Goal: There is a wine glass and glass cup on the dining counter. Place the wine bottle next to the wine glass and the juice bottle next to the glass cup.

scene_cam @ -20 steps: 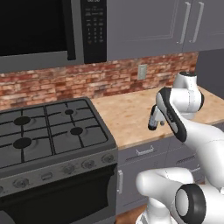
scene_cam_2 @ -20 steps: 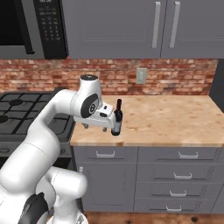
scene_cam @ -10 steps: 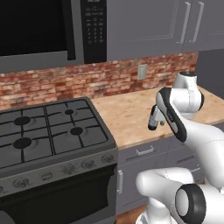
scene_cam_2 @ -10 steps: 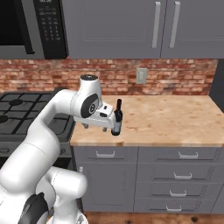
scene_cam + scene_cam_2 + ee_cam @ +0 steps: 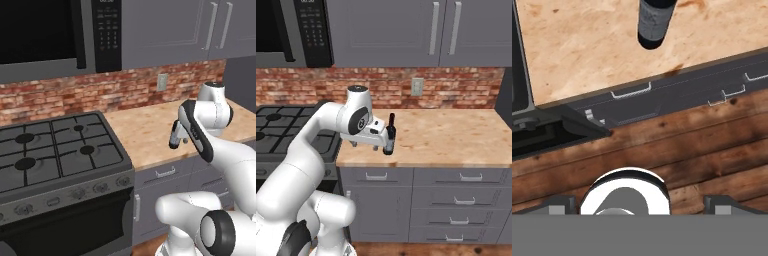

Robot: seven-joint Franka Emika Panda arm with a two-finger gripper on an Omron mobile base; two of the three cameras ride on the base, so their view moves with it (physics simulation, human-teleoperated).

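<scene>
Still on the first step by the look of it: reaching for the slim dark wine bottle with narrow neck and greyish label, which stands upright near the front edge of the light-wood counter over grey drawers, right of the black gas stove. Two-finger gripper just left of the bottle and level with its body, jaws spread wide and holding nothing. Next move probably calls for sliding the open jaws around the bottle's body, closing, lifting, then carrying it off to a dining counter. From the right base view, bottle and gripper side by side, though hard to tell whether touching; from the left base view, bottle partly hidden behind the white arm, stove burners plain. In the hand view, the bottle's lower body at the far edge, drawer fronts and wooden floor below.
</scene>
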